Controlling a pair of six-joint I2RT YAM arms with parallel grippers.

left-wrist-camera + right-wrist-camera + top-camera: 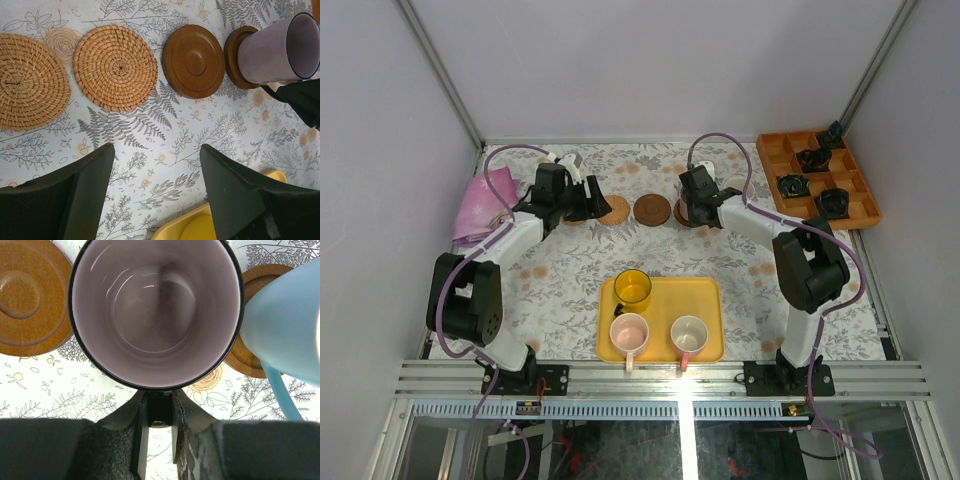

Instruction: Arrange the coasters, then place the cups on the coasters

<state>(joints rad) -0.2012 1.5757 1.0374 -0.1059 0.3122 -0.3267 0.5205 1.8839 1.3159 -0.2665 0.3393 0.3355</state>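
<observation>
Side stuff on the table

Yellow rectangular plastic tray (705, 300) near the front, orange compartment tray (782, 150) far right, with small black pieces (792, 185) in several slots, and a crumpled pink cloth (485, 205) far left. There's a leaf-print tablecloth (570, 270) over the tabletop.

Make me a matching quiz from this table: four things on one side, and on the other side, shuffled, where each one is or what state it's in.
Things:
1. yellow cup
2. purple cup
3. woven coasters
4. left gripper

Place or state:
A. open, holding nothing
B. standing on the tray
C. on a brown coaster, handle in the right gripper
D. bare, no cup on them

Pairs: 1-B, 2-C, 3-D, 4-A
</observation>
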